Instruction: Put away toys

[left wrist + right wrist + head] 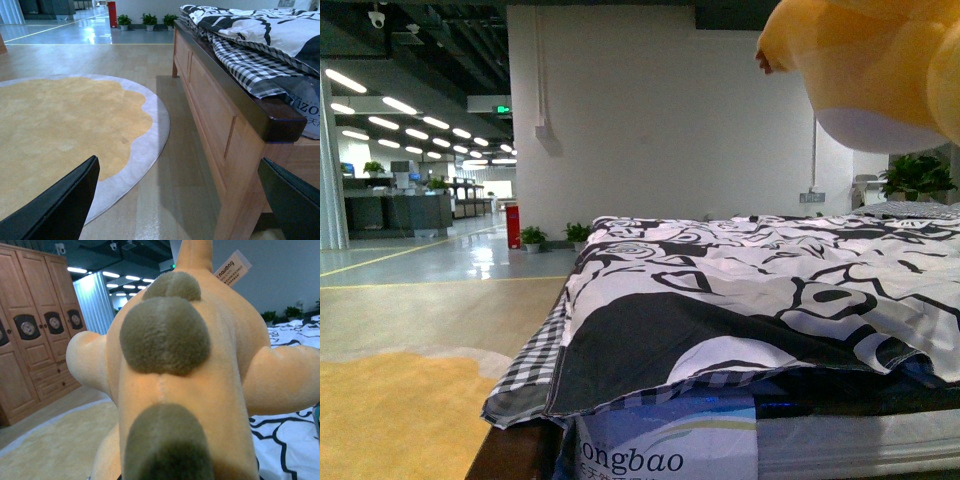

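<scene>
- The plush animal (pixel 865 70) hangs in the air, high over the right side of the bed (pixel 520 455). It is clear of the black-and-white quilt (pixel 750 290), with nothing beneath it.
- In the right wrist view the plush fills the picture. I see its back seam, a row of brownish nubs (pixel 165 335), a stubby limb (pixel 285 375) on each side and a paper tag (pixel 231 265).
- The right claw is hidden behind all that fabric, so I cannot tell how its jaws stand. Since the toy floats in front of that wrist, I judge that this arm carries it.
- The left gripper (pixel 178 165) has its fingers spread wide with nothing between them. It is low beside the wooden bed frame (pixel 210 100), near the edge of the round yellow rug (pixel 60 120).
- I expect the toy to be light, soft and easily squashed, and not fragile. The pile should not slip much, but the filling gives, so a shallow pinch could creep loose.
- I would grip deep into the body or round the root of a limb, never by the tag.
- Its bulk blocks my right wrist camera, so I would place it using the front view.
</scene>
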### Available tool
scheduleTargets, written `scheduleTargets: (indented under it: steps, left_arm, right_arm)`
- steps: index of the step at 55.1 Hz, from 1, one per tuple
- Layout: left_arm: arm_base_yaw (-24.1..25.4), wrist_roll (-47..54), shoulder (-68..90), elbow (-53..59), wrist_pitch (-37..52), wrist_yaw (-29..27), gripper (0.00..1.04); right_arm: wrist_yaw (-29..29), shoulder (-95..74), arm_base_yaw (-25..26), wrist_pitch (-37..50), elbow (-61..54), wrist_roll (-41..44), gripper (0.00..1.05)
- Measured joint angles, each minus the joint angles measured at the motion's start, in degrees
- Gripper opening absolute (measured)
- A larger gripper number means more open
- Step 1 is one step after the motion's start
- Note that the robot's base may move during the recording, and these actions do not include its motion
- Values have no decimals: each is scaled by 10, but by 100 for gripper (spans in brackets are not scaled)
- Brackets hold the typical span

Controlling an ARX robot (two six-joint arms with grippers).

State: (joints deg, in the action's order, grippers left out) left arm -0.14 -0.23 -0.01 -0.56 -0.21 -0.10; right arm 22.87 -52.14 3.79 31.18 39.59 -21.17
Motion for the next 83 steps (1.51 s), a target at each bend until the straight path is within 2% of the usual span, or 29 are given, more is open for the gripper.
scheduleTargets:
  steps: [20, 25, 28, 33, 56, 83]
  left_arm:
    - [0, 0, 0, 0, 0, 0, 98]
    - [0, 0, 0, 0, 0, 0, 98]
    - [0, 0, 0, 0, 0, 0, 98]
    - [0, 0, 0, 0, 0, 0, 98]
    - [0, 0, 0, 0, 0, 1, 98]
    - [0, 0, 0, 0, 0, 1, 98]
  right_arm:
    - [-8, 2, -2, -8, 0, 3, 8]
    - [-149, 31, -31, -157, 14, 90, 8]
    - [-203, 54, -35, -206, -7, 131, 8]
    - [-233, 79, -35, -202, -63, 169, 8]
    - [-229, 182, -37, -138, -244, 205, 8]
    - [-229, 275, -37, -137, -334, 206, 8]
